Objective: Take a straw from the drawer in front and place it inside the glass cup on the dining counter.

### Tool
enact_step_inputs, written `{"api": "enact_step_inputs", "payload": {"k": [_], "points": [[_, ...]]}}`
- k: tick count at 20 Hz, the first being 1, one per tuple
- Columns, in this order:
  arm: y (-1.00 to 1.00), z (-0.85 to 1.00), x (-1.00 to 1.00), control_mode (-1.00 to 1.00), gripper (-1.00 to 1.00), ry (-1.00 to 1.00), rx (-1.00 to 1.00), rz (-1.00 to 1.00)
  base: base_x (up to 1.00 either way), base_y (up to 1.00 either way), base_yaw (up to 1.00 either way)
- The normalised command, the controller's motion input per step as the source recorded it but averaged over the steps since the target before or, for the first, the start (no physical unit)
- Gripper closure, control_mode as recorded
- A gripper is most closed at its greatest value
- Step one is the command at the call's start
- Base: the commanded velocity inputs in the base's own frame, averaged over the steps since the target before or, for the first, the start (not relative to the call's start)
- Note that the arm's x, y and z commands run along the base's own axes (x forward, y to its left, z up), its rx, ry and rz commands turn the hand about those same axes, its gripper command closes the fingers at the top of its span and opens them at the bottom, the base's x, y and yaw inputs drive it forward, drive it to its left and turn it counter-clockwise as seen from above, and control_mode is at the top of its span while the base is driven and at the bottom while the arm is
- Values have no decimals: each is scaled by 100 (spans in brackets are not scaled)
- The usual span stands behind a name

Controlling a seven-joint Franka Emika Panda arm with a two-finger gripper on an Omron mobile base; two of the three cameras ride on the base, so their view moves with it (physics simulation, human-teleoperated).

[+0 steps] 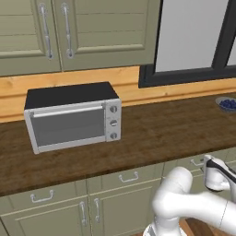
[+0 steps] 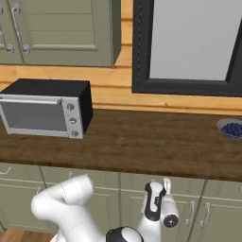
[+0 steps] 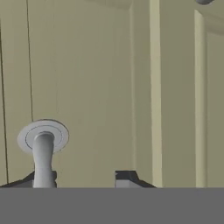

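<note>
A dark wood bench (image 1: 152,133) runs across a green-cabinet kitchen, with pale wood panelling behind it and a dark-framed window (image 2: 189,42) above. A silver-fronted toaster oven (image 1: 73,117) with a black top stands at the bench's left end, against the wall. Far to the right, near the wall, sits a small bowl (image 2: 230,128) of blue berries. Olive wall cabinets (image 1: 78,32) with metal handles hang over the oven. Under the bench, a row of green drawers (image 1: 126,177) tops the cabinet doors.

The arm bends low in front of the drawers. Its end effector (image 3: 83,177) faces a green drawer front, a grey handle post (image 3: 43,151) crossing in front of the left fingertip, and the jaws stand partly apart with no firm grip visible. The drawer looks closed.
</note>
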Motion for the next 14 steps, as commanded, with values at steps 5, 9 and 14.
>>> {"api": "enact_step_inputs", "payload": {"k": [5,9,14], "points": [[-11,-89,-32,-100,100,9,0,0,0,0,0],[-15,-94,-45,-100,100,8,0,1,0,0,0],[-24,-94,-79,-100,100,3,0,3,0,0,0]]}}
